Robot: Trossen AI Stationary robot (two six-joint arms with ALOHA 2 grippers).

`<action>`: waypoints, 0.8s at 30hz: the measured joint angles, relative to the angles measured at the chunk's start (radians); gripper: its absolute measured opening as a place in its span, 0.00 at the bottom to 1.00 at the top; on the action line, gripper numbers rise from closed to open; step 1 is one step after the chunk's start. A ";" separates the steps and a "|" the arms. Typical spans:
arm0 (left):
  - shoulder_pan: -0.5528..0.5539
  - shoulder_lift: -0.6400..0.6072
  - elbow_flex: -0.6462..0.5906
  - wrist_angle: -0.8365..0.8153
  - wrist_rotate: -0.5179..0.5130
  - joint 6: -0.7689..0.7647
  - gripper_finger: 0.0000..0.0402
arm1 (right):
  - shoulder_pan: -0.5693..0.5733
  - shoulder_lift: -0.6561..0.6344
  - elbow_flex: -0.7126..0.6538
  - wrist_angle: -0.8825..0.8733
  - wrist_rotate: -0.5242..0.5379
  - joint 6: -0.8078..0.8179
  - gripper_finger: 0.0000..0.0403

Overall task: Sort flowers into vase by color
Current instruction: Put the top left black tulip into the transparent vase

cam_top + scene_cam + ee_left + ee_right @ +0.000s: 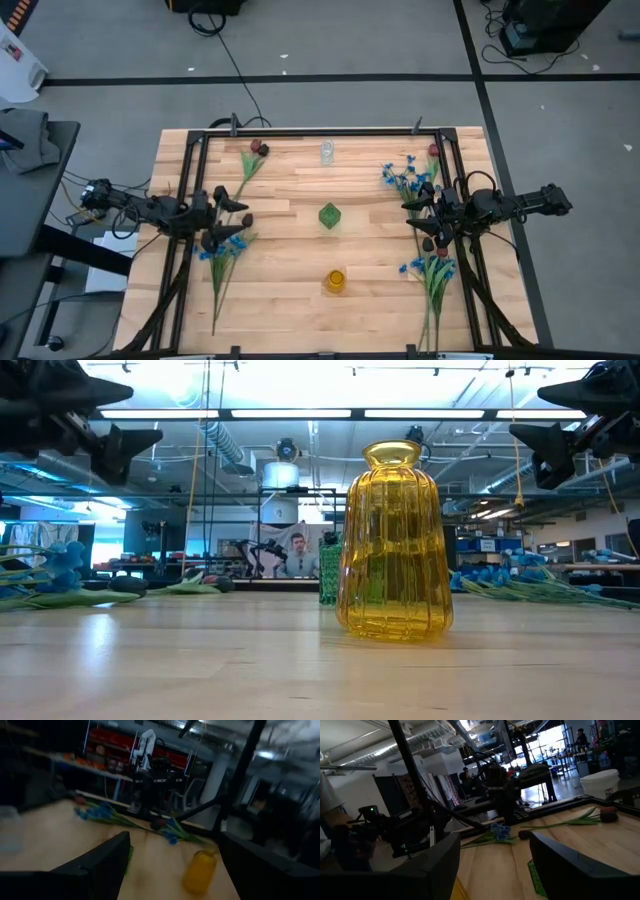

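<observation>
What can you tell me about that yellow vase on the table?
The yellow vase looks like see-through amber glass, ribbed top to bottom, with a round belly narrowing to a short neck and flared lip. It stands upright and empty on the wooden table, at its near middle, with the green vase behind it. Nothing touches it; no flower is inside.
</observation>
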 joint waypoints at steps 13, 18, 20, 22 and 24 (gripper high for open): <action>0.000 0.002 0.000 0.029 -0.003 -0.387 0.77 | 0.000 0.000 0.000 0.000 0.000 0.000 0.62; 0.000 0.002 0.000 0.067 -0.004 -0.466 0.77 | 0.000 0.000 0.000 0.000 0.000 0.000 0.62; 0.000 0.001 0.000 0.075 -0.004 -0.465 0.77 | 0.000 0.000 0.000 0.000 0.000 0.000 0.62; 0.000 0.001 0.000 0.075 -0.005 -0.464 0.77 | 0.000 0.000 0.000 0.000 0.000 0.000 0.62; 0.000 0.002 0.000 0.075 -0.005 -0.467 0.77 | 0.000 0.000 0.000 0.000 0.000 0.000 0.62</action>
